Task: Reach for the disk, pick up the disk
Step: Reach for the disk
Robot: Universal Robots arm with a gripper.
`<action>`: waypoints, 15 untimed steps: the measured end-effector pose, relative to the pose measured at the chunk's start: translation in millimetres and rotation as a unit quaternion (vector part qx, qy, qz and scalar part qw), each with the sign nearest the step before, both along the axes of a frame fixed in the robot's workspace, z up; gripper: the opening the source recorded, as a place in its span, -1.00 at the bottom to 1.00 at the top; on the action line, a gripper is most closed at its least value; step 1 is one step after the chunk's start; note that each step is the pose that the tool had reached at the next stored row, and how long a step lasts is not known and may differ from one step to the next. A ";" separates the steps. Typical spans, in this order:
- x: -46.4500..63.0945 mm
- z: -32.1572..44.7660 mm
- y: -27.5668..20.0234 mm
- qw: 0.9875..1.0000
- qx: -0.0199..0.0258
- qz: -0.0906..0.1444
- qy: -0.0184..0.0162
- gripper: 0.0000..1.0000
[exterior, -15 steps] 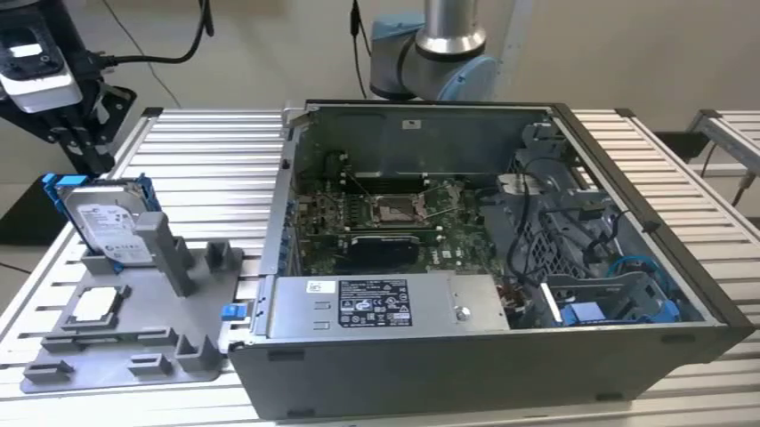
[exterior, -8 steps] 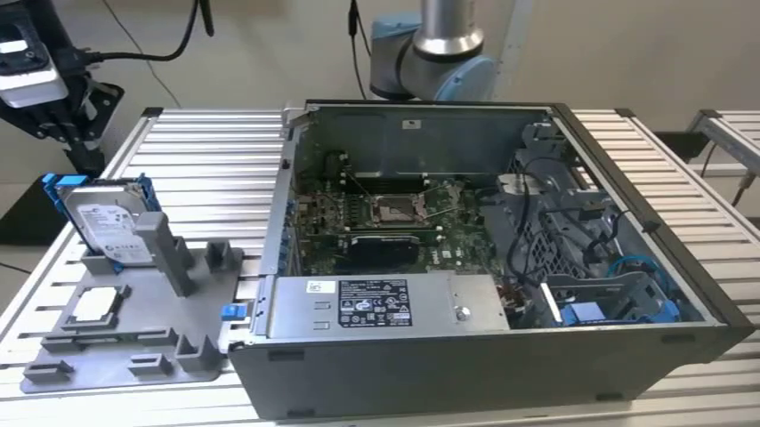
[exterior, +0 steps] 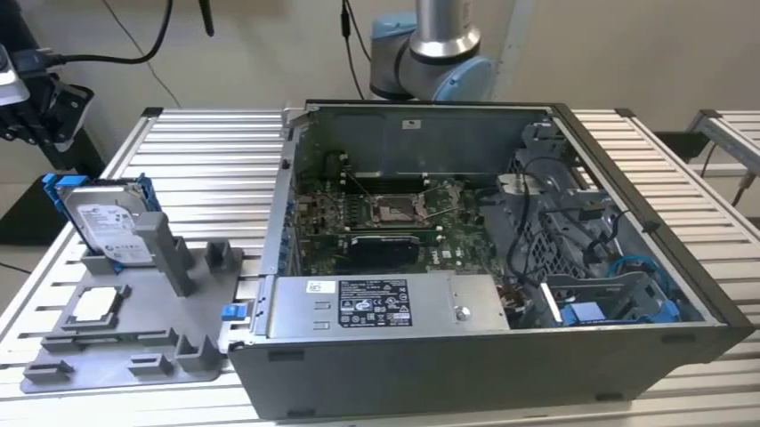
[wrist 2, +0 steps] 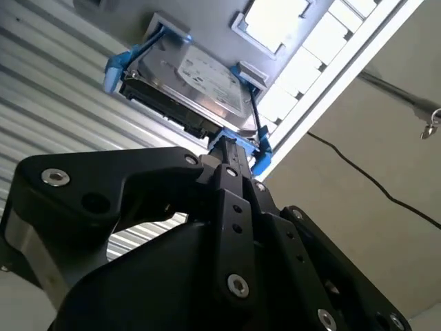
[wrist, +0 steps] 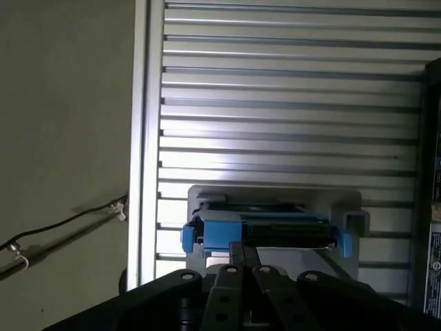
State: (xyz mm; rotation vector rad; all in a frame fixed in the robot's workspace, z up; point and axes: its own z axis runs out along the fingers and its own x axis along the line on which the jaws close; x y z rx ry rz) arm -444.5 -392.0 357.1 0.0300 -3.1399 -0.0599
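Disk is seen stood on edge, long axis crosswise, straight ahead of gripper; gripper is pressed together, nothing held.

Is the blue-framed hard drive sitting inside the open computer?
No, the disk stands upright in a grey holder, outside the computer case on the exterior view's left.

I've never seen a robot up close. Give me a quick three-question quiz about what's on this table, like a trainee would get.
1. True or false: the disk stands on edge in the grey holder.
2. In the second wrist view, what is the gripper nearest to?
3. The computer case is: A) shut with a lid, B) open, its boards showing, C) lying on the floor.
Key: 1 true; 2 the disk; 3 B.
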 end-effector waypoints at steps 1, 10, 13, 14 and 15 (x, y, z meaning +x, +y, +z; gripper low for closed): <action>-0.2 -0.1 0.0 1.000 0.000 0.000 0.000 -1.00; -0.3 -0.2 0.0 1.000 0.000 0.000 0.000 -1.00; -0.3 -0.2 0.0 1.000 0.000 0.000 0.000 -1.00; -0.3 -0.2 0.0 1.000 0.000 0.000 0.000 -1.00; -0.3 -0.2 0.0 1.000 0.000 0.000 0.000 -1.00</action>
